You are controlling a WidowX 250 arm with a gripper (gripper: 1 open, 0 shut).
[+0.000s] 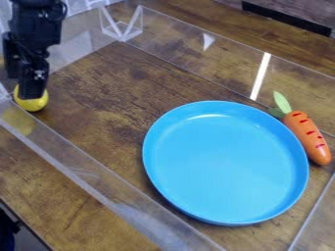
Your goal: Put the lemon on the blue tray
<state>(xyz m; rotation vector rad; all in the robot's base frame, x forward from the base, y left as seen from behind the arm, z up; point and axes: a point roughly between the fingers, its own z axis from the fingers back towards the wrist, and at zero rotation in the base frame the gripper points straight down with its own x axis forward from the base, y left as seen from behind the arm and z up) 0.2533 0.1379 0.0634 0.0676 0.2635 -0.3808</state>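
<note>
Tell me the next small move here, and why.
Probably lower a little more and close on the lemon. The gripper sits right over it with jaws open, nothing held, and the tray is bare, so the grasp comes first.

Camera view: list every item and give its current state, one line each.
hand: open, pointing down right over the lemon, nothing gripped yet.
lemon: on the table at the left edge, partly hidden by the hand, not on the tray.
blue tray: flat on the table, empty.
carrot: lying on the table beside the tray's right rim.
</note>
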